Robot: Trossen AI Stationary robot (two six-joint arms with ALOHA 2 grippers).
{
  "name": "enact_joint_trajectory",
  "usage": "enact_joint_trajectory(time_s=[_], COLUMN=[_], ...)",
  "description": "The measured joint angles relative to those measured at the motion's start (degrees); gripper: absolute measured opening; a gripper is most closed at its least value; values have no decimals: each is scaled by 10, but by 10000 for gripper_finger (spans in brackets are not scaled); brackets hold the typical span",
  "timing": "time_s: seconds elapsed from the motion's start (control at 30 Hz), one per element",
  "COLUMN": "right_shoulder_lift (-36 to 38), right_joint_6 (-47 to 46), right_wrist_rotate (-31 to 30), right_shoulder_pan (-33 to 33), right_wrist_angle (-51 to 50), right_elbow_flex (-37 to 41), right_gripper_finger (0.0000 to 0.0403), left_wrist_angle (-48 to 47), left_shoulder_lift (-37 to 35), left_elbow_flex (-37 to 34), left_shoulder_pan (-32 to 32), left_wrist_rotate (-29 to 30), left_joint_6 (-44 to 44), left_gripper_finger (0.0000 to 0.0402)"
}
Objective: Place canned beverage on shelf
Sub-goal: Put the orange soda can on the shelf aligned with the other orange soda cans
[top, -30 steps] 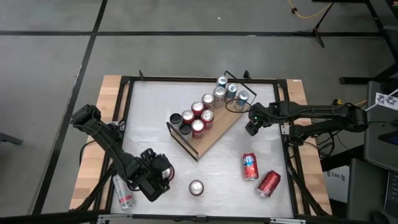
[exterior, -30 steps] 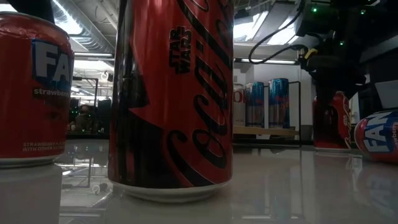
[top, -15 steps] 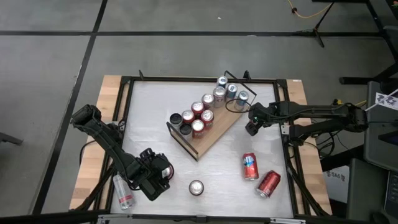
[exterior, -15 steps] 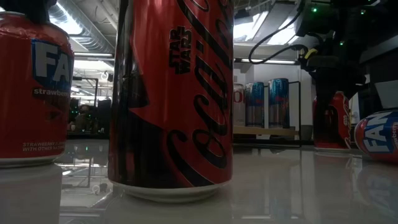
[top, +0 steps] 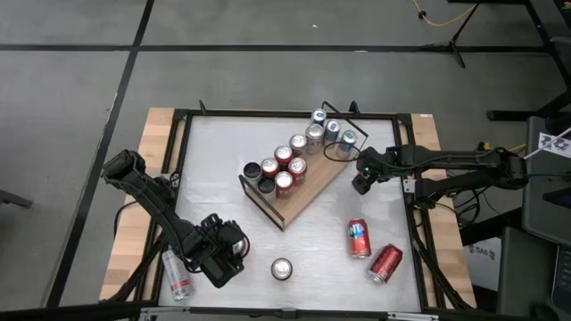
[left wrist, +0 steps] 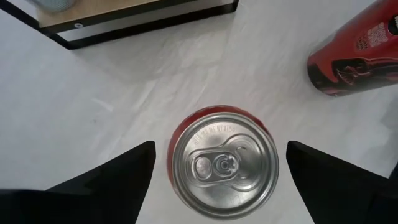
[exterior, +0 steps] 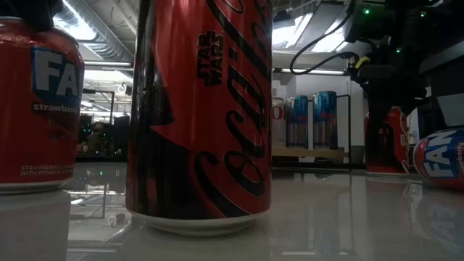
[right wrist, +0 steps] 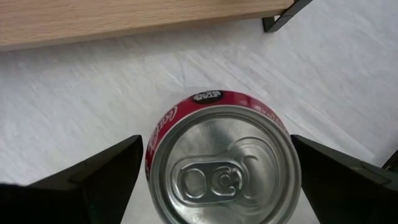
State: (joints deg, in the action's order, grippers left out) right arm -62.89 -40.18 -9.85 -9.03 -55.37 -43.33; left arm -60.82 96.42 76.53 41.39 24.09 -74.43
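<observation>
- High view, surface: white table (top: 223, 160) in a black frame on a grey floor. The shelf (top: 312, 192) lies diagonally at mid-table, its far half filled with upright cans and its near half bare wood.
- High view, arms: the left gripper (top: 227, 259) is at the near left of the table, close beside the front can (top: 282, 267), which stands alone. The right gripper (top: 361, 181) hangs just off the shelf's right-hand long edge and hides whatever is beneath it.
- Low view: the front can (exterior: 199, 109) fills the foreground, upright. Far behind it are the shelf (exterior: 308, 151), carrying blue cans, and the right gripper (exterior: 384, 94), lowered over a red shelf-side can (exterior: 391, 145) that stands on the table.
- Left wrist view: the red Fanta can beside the front can (left wrist: 224, 163) is seen lid-on, centred between the two dark fingers (left wrist: 112, 177). They are spread wide, with clear table on both sides. A shelf corner (left wrist: 112, 12) lies ahead, and the upright front can (left wrist: 354, 53) is off to one side.
- Right wrist view: the shelf-side can (right wrist: 222, 165) is lid-up and centred between the spread fingers (right wrist: 93, 177), which sit close to its sides and grip nothing. The shelf board (right wrist: 124, 22) is just beyond it.
- Judgement: both cans stand with their long axis vertical, directly under their grippers. The right arm's can is much the nearer to the shelf, a short carry across the edge. The likely step for either arm is to close and then lift straight up.
</observation>
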Motion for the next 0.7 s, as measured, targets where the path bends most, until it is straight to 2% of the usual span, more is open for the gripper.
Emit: enact_joint_trajectory(time_s=[0.33, 0.53, 0.7], right_shoulder_lift=[0, 0, 0], right_joint_6=[0, 0, 0], right_wrist_rotate=[0, 0, 0], right_shoulder_pan=[0, 0, 0], right_wrist_angle=[0, 0, 0], right_elbow_flex=[0, 0, 0], right_gripper_finger=[390, 390, 390], left_wrist_angle=[4, 64, 64], left_shoulder_lift=[0, 0, 0], left_elbow_flex=[-2, -45, -50], left_shoulder_pan=[0, -1, -7], left_wrist_rotate=[5, 0, 2], left_joint_6=[-1, -4, -4], left_gripper_finger=[354, 353, 335])
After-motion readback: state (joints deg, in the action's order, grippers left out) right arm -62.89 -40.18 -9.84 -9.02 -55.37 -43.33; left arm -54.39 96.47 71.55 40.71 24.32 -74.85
